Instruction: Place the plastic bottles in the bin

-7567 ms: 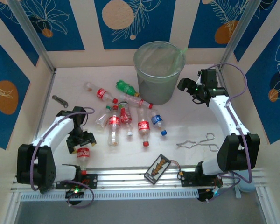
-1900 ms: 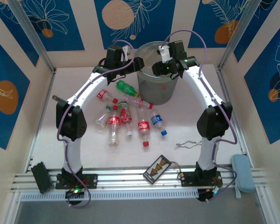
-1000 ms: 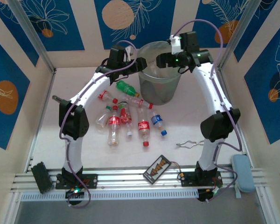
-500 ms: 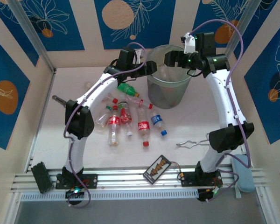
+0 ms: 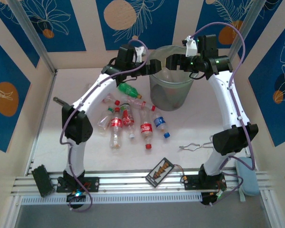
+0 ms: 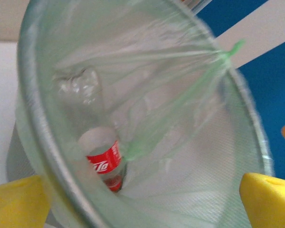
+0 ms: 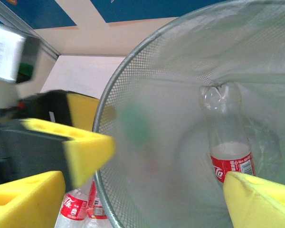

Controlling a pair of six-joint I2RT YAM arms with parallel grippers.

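One bottle (image 6: pixel 103 161) lies inside bin (image 5: pixel 171 95), remaining bottles (image 5: pixel 116 124) front-left.

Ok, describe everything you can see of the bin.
The bin is a round, translucent grey-green bucket with a mesh-patterned wall, tapering downward, lined with thin clear film that has a green strip. It stands upright at the far side of the table. One red-labelled bottle leans inside, cap down.

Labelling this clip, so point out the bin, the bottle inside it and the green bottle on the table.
bin (image 5: pixel 173 96), top external view, on its front wall.
bottle inside the bin (image 6: pixel 103 160), left wrist view, on its red label.
green bottle (image 5: pixel 127 90), top external view, on its body.
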